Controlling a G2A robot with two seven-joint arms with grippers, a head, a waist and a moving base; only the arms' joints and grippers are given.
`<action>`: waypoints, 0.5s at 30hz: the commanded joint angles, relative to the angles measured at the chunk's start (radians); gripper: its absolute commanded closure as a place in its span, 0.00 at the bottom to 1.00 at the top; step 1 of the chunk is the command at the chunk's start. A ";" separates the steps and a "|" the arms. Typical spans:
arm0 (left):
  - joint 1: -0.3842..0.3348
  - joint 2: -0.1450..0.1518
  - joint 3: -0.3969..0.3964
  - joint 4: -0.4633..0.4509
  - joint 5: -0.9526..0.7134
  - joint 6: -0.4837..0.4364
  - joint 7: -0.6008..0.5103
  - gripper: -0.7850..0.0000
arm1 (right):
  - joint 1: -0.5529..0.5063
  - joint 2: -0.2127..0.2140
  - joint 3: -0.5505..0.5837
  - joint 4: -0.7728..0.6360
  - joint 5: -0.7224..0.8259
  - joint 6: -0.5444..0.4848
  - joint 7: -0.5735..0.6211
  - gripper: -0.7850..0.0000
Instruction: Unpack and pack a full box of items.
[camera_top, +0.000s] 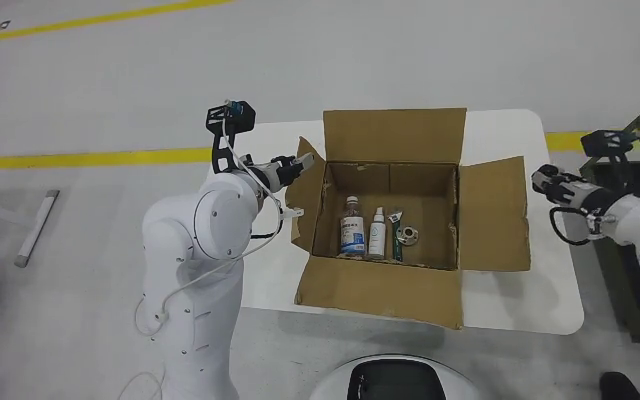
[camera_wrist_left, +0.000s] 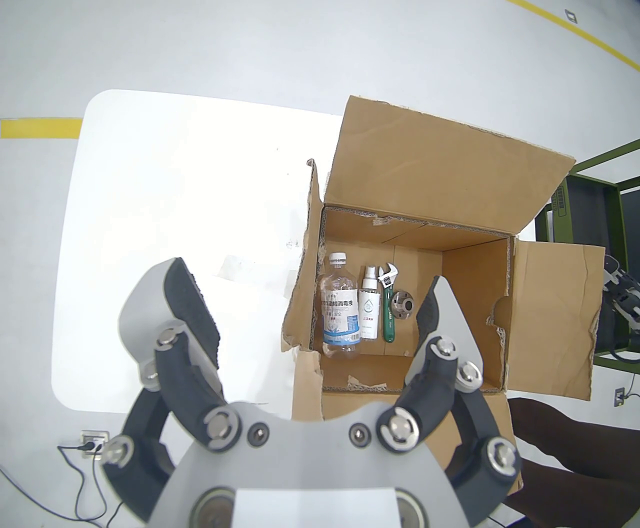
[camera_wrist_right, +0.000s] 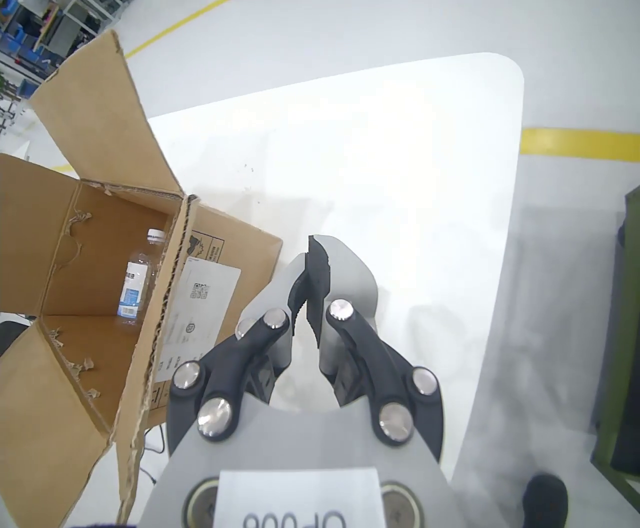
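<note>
top view: bottle (camera_top: 351, 227) at 9 o'clock in box (camera_top: 493, 215).
left tool (camera_wrist_left: 312, 290): open.
right tool (camera_wrist_right: 312, 270): closed, empty.
risk: torn flap (camera_top: 306, 195) may snag left tool.

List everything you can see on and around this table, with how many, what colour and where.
cardboard box: one, brown, flaps open, on the table
table: one, white, under the box
large bottle: one, clear, white cap, lying in the box
spray bottle: one, white, beside the large bottle
wrench: one, green handle, beside the spray bottle
flange: one, silver, next to the wrench
floor lines: two, yellow, beyond the table
left gripper: one, open, by the box's side flap
right gripper: one, shut, at the table's opposite end
</note>
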 joint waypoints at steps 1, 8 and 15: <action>0.000 0.000 0.000 0.000 0.000 0.000 0.000 0.00 | -0.026 -0.005 -0.042 0.000 -0.026 0.001 -0.060 1.00; 0.000 0.000 0.000 0.000 0.000 0.000 0.000 0.00 | -0.036 -0.022 -0.113 -0.021 0.077 -0.054 -0.179 1.00; 0.022 0.001 -0.003 0.002 -0.007 -0.010 0.041 0.00 | -0.013 -0.025 -0.163 -0.079 0.229 -0.176 -0.095 1.00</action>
